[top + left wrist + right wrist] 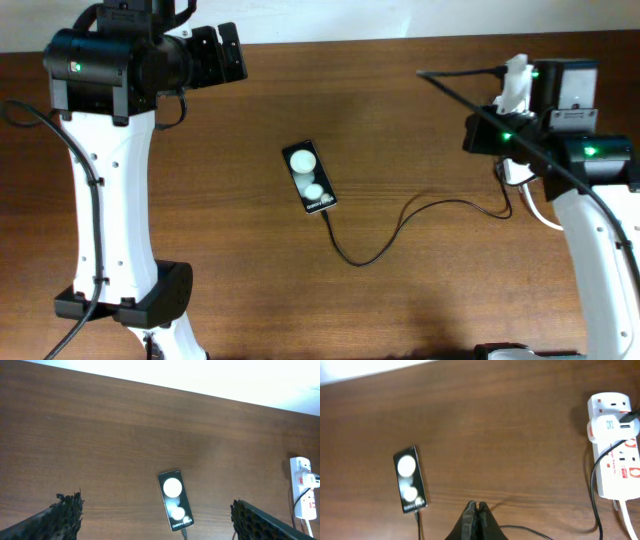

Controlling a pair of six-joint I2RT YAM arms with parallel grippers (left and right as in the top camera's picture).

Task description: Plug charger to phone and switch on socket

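Observation:
The phone [310, 177] lies flat mid-table, its screen reflecting two white spots; it also shows in the left wrist view [175, 500] and the right wrist view [410, 480]. The charger [400, 225], a thin black cable, meets the phone's text end and curves right toward the socket [615, 460]. The socket is a white strip with red marks and a white adapter plugged in; it also shows in the left wrist view [302, 482]. My left gripper [155, 507] is open and empty, high above the table, to the left of the phone. My right gripper [476, 509] is shut and empty, between phone and socket.
The socket's thick white cord [626, 522] runs off toward the front. My right arm [590, 160] covers most of the socket from overhead. My left arm [110, 150] stands at the left, its gripper [220, 52] near the table's far edge.

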